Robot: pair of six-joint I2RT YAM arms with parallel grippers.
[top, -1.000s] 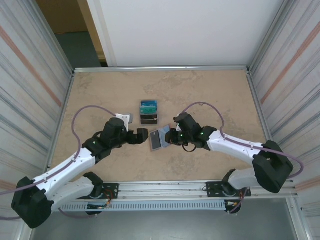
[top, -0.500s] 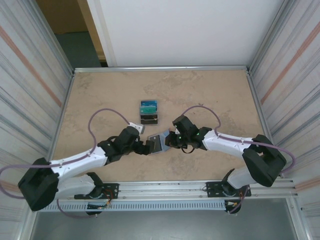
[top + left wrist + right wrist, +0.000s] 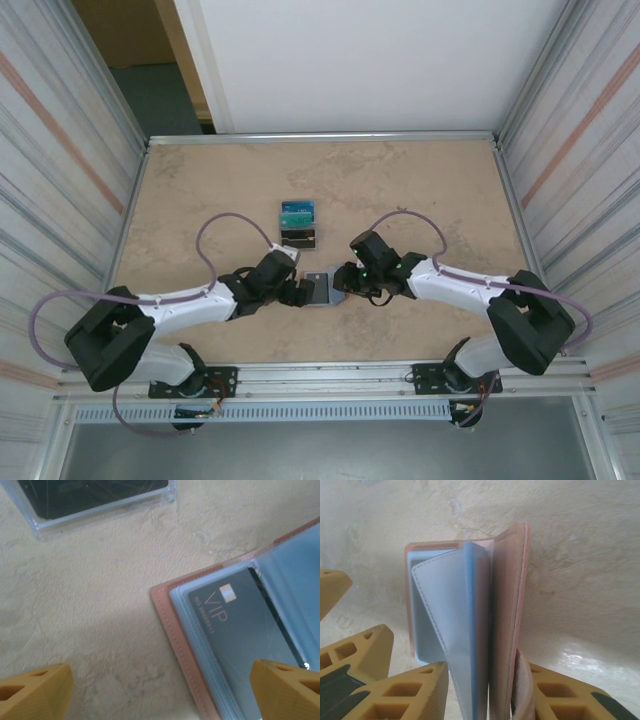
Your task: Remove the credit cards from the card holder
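One card holder point(image 3: 318, 288), one VIP card point(image 3: 245, 630) visible inside, one clear case point(image 3: 297, 225) — two claws: left claw point(image 3: 298, 293), right claw point(image 3: 338, 283).

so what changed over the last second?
Left gripper swung in to the card holder, open, straddling its edge. The card holder came down from tilted in the air: one half lies on the table, the other stands inside the right gripper. The dark teal-topped block stayed put.
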